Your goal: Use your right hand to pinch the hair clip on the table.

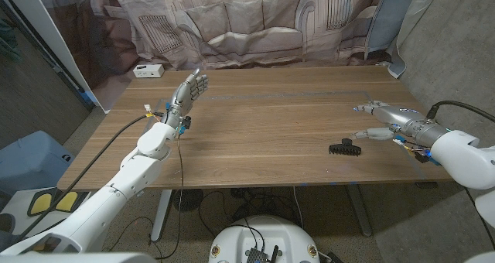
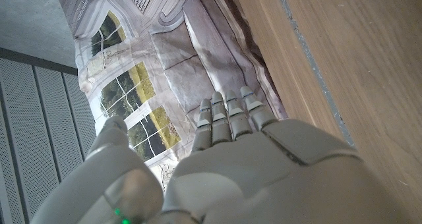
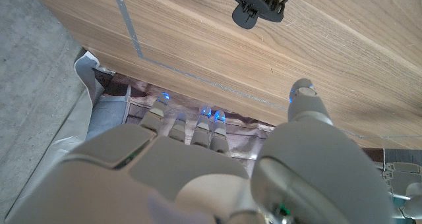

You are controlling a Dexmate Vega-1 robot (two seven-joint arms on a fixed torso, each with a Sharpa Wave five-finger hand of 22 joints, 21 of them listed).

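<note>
Right now the black hair clip [image 1: 343, 148] lies on the bench [image 1: 271, 131], just beside the right hand [image 1: 380, 121], whose fingers are spread and empty. Across the bench, the left hand [image 1: 188, 92] is raised with fingers apart, holding nothing

Black claw-style hair clip [image 1: 343, 148], small, toothed. Lies on the wooden table [image 1: 263, 131] on the robot's right side, close to the near edge, untouched. Teeth show as a comb-like row; in the right wrist view [image 3: 258, 2] the pinch tab sticks out to one side. Open or closed: cannot tell.
</note>
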